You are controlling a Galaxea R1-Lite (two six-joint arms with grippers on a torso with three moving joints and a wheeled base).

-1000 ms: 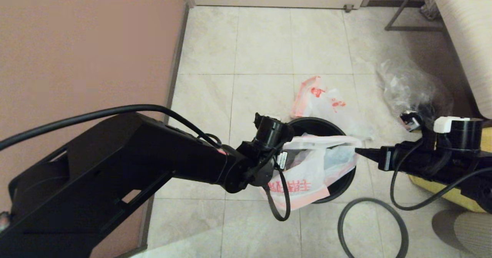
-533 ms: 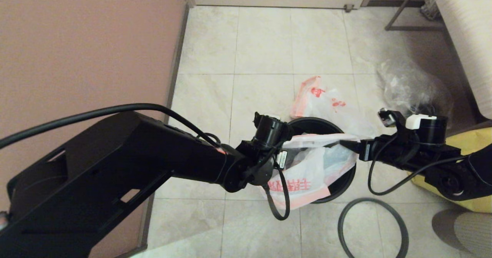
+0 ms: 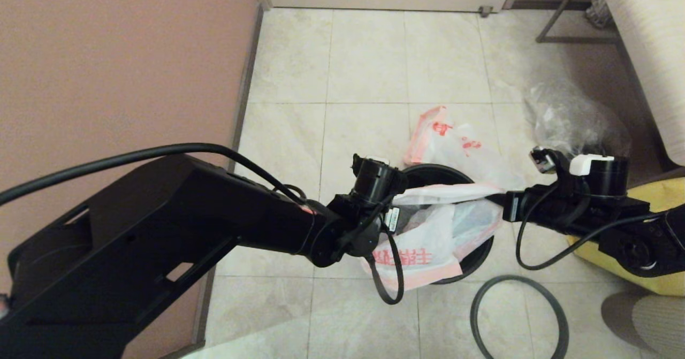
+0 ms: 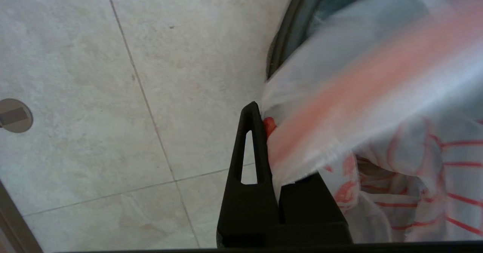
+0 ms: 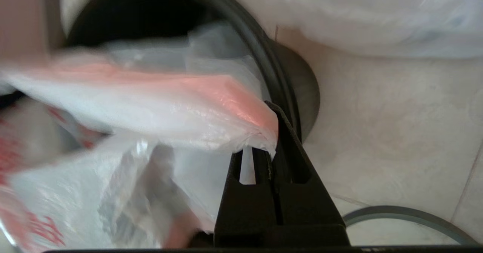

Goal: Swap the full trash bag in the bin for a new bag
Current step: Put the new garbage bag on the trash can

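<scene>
The full bag (image 3: pixel 428 241) sat in the bin (image 3: pixel 476 257), stretched between the left gripper (image 4: pixel 269 147) and the right gripper (image 5: pixel 269 147), each clamped on its pink border. Removal was in hand; next, lift the bag out of the bin. The new bag (image 3: pixel 449 139) lay beyond.

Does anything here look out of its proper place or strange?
Yes. The bin's grey hoop lies loose on the floor tiles beside the bin, not on its rim. The new bag lies on the floor behind the bin. The left hand and right hand hold the full bag by its edge at the bin.
</scene>
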